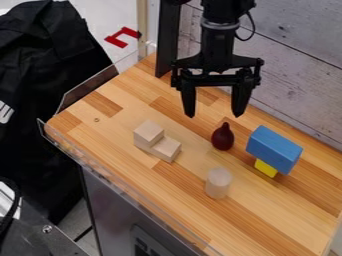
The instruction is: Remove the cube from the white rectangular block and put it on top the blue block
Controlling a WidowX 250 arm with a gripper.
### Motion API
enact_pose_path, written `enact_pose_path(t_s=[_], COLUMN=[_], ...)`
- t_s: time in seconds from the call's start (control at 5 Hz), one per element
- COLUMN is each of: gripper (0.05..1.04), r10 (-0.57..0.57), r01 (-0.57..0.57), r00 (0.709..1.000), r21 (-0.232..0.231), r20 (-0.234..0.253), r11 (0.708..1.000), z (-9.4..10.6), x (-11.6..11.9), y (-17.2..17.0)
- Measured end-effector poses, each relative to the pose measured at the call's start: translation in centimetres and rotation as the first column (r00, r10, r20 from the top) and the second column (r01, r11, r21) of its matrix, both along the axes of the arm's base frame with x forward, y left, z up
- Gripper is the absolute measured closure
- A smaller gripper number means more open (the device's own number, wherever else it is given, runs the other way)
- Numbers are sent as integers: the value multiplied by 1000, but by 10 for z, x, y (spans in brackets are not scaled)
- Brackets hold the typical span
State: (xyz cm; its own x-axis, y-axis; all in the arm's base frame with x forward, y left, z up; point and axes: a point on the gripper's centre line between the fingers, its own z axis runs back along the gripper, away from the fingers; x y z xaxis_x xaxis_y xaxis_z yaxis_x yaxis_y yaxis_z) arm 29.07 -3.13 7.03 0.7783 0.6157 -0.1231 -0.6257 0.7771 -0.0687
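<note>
My claw [214, 115] hangs spread, empty. Grasping comes first: I should straddle the cube [148, 131] toward the desk's [123, 125] left corner.

A wooden bench [267, 215] of joined strips, light tan mixed with darker brown, with a clear rim along its near-left edge. Directly on it, from left to right: a pale rectangular block [165, 149]; a pale cylinder [218, 183], upright and nearest the viewer; a dark red, pear-shaped object [222, 137], farther back; and a small yellow block [266, 168].
</note>
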Motion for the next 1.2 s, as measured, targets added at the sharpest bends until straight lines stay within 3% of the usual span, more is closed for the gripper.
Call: enact_pose_path(t_s=[0.2,0.4,0.6,1.0,1.2], gripper=[83,83,83,83,83], r10=[5,146,286,457,557], r01=[-5,-150,-287,-457,-558], r00=[999,987,958,889,829], r21=[-1,-47,-66,-45,-11], r20=[-32,-71,-30,-7,-41], r11=[1000,988,956,888,830], z=[-9,-21,-16,-19,-32], x=[-4,-18,-29,-31,-26], y=[1,23,48,63,62])
